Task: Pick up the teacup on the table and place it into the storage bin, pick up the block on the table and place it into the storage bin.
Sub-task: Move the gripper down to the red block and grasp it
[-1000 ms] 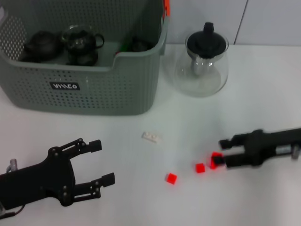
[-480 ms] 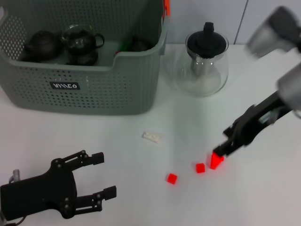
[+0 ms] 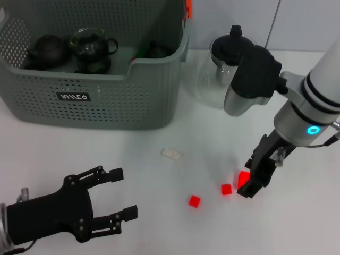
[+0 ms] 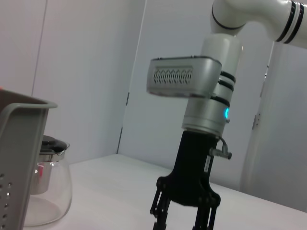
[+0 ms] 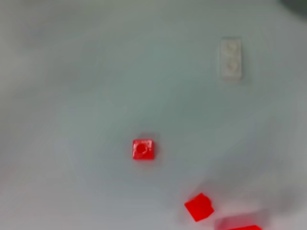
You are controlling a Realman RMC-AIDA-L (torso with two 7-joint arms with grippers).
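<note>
Three small red blocks lie on the white table: one (image 3: 193,201), one (image 3: 226,189), and one (image 3: 243,177) right at my right gripper's tip. My right gripper (image 3: 248,187) points steeply down at that third block, which it partly hides. The right wrist view shows two red blocks (image 5: 143,149) (image 5: 198,207) and a third (image 5: 237,224) cut by the picture's edge. A white block (image 3: 171,154) lies nearer the storage bin (image 3: 133,101). My left gripper (image 3: 123,192) rests open and empty at the near left. No teacup shows on the table.
Dark teapots (image 3: 48,49) and glass ware (image 3: 91,45) sit inside the bin. A clear glass teapot with a black lid (image 3: 212,87) stands to the right of the bin, partly behind my right arm. The table's near middle holds only the loose blocks.
My right arm has swung from lying low across the table to standing upright over the same red block. My left gripper has shifted slightly to the right.
</note>
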